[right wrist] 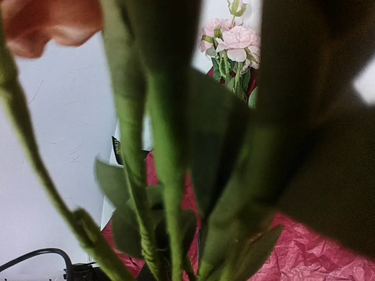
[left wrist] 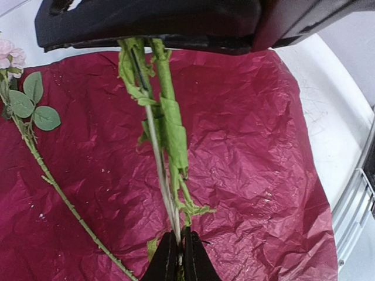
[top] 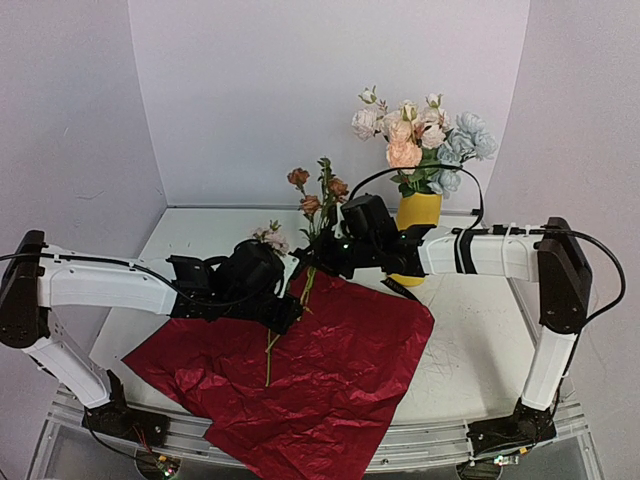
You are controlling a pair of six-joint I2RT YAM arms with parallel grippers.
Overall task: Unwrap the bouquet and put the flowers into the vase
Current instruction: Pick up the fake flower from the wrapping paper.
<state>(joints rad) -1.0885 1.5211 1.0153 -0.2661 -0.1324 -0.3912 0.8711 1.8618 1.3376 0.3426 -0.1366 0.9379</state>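
Note:
The dark red wrapping sheet (top: 340, 370) lies unfolded and flat on the table. A bunch of rusty brown flowers (top: 312, 195) stands upright over it on green stems (left wrist: 167, 129). My left gripper (left wrist: 179, 249) is shut on the lower end of those stems. My right gripper (top: 318, 258) is clamped on the same stems higher up; in the right wrist view blurred stems (right wrist: 167, 175) hide its fingers. A pink flower (left wrist: 9, 55) lies loose on the sheet beside the left gripper. The yellow vase (top: 418, 212) at the back right holds several flowers (top: 420, 135).
A black ribbon (top: 398, 288) lies at the sheet's right edge near the vase. White walls close in the table at the back and sides. A metal rail (top: 440, 445) runs along the near edge.

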